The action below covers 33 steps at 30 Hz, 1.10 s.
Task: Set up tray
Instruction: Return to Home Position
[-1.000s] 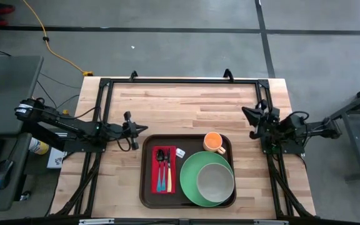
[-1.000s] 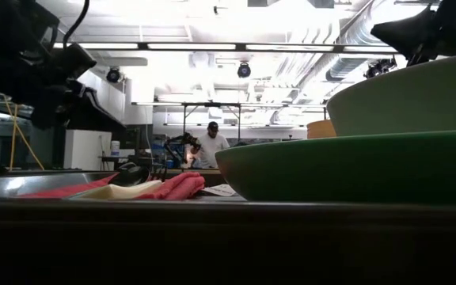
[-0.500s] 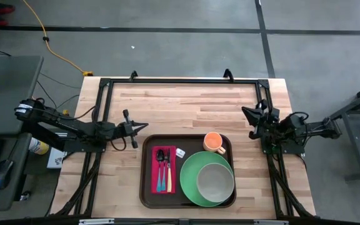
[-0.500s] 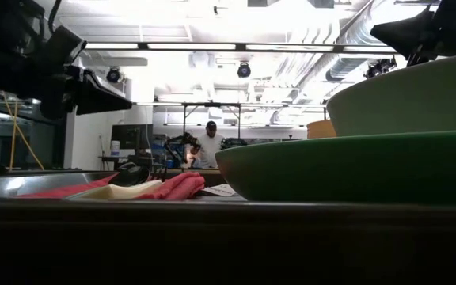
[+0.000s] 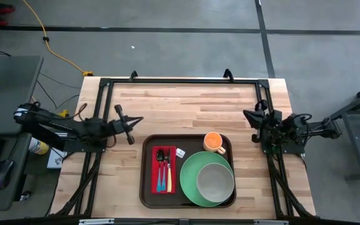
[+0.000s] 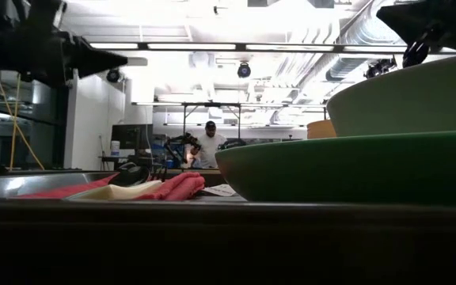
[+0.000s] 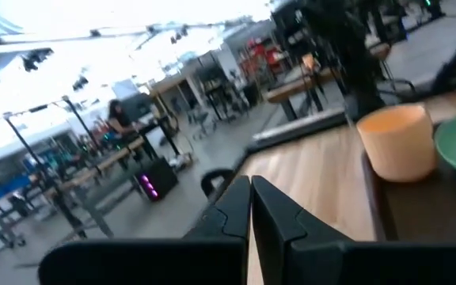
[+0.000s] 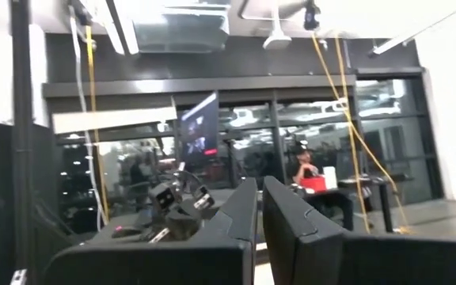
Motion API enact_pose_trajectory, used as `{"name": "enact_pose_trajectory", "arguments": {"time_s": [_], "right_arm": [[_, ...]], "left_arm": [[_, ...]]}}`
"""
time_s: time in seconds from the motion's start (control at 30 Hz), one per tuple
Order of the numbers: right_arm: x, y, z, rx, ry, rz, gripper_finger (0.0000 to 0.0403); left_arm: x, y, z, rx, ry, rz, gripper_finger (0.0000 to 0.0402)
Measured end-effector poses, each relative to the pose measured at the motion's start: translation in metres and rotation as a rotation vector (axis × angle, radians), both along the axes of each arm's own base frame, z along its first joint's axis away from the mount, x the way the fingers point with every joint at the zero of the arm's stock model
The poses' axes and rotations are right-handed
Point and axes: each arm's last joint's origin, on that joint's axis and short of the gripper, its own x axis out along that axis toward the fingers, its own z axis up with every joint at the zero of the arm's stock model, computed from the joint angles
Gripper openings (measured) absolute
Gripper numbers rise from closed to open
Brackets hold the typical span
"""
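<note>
We see the wooden table (image 5: 192, 100), with the tray (image 5: 146, 187) on its front half, nearest the low camera and between the 2 arms. The left gripper (image 5: 140, 118) hangs above bare wood just off the tray's far left corner. Its fingers (image 7: 228, 210) are pressed together and hold nothing. The right gripper (image 5: 245, 114) is raised at the table's right side, well apart from the tray, and its 2 fingers (image 8: 240, 210) are likewise closed on nothing.

A green plate (image 5: 189, 169) fills the tray's right part, and a pale bowl (image 5: 215, 182) sits on it toward the right. A red napkin (image 5: 155, 186) lies flat in the tray's left part. An orange cup (image 5: 213, 142) stands upright in the far right corner, just beside the plate's rim. On the napkin 3 pieces lie side by side: spoon (image 5: 159, 169) leftmost, fork (image 5: 165, 164) in the middle, yellow knife (image 5: 169, 178) nearest the plate. A small white scrap (image 5: 180, 152) lies on the tray between napkin and cup.
</note>
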Motion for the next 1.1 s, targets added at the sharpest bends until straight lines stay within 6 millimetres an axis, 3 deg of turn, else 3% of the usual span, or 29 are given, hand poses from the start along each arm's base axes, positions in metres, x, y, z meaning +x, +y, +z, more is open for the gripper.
{"name": "enact_pose_trajectory", "arguments": {"time_s": [0.27, 0.53, 0.67, 1.1], "right_arm": [[0.000, 0.003, 0.000, -0.042, -0.005, 0.080, 0.0000], [0.002, 0.001, -0.002, 0.003, 0.021, 0.036, 0.0000], [0.003, -0.001, -0.008, 0.022, 0.087, -0.042, 0.0000], [0.005, -0.001, -0.011, 0.084, 0.107, -0.026, 0.0000]], "left_arm": [[-0.028, 0.001, 0.015, 0.086, -0.122, -0.106, 0.0044], [-0.035, -0.005, 0.003, 0.108, -0.021, -0.380, 0.0044], [-0.035, -0.005, 0.001, 0.111, -0.003, -0.386, 0.0044], [-0.034, -0.003, -0.010, 0.117, 0.115, -0.306, 0.0044]]}}
